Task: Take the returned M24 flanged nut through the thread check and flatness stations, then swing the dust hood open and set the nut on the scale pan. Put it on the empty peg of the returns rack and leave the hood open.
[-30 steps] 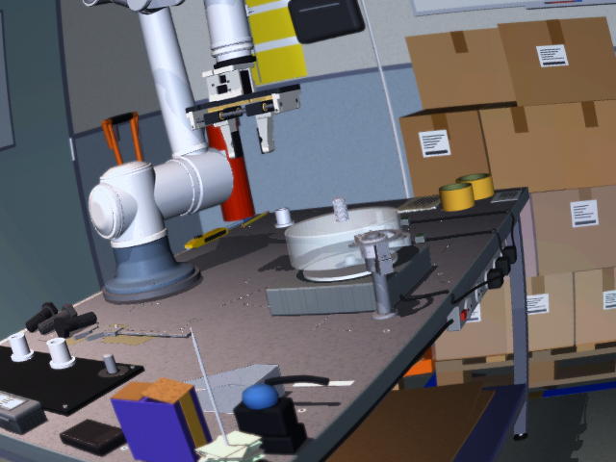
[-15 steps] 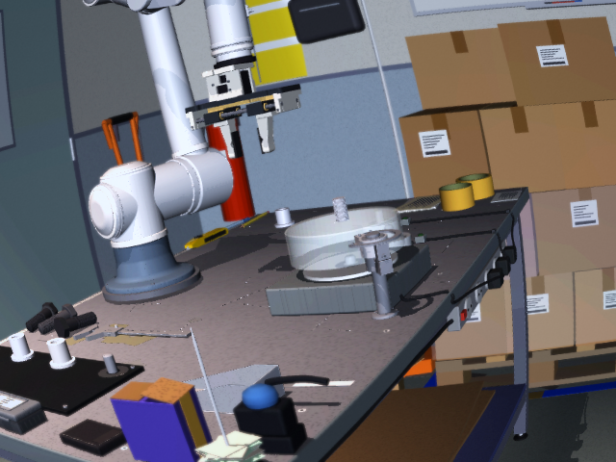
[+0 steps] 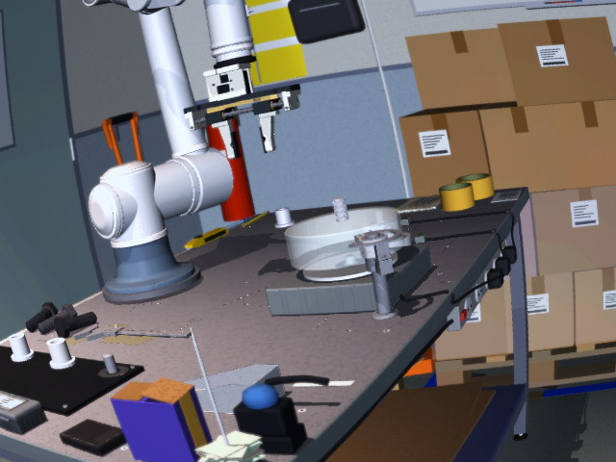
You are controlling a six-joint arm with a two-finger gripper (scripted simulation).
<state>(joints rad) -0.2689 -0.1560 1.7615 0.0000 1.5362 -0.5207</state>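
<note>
The white flanged nut (image 3: 283, 217) sits on the table at the far side, below and slightly right of my gripper (image 3: 247, 137), which hangs high above the bench, open and empty. The clear round dust hood (image 3: 343, 238) lies over the scale, with a threaded stud (image 3: 340, 209) showing behind it. A grey post with a ring-shaped top (image 3: 378, 271) stands in front of the hood. The black returns rack (image 3: 64, 375) at the near left carries two white nuts (image 3: 21, 346) (image 3: 59, 352) and one bare grey peg (image 3: 110, 363).
Stacked cardboard boxes (image 3: 517, 114) stand beyond the table's right edge. A grey block (image 3: 323, 298) lies before the hood, two yellow tape rolls (image 3: 465, 191) sit at the far corner, black bolts (image 3: 59, 318) near the rack, and a purple box (image 3: 159, 420) at the front.
</note>
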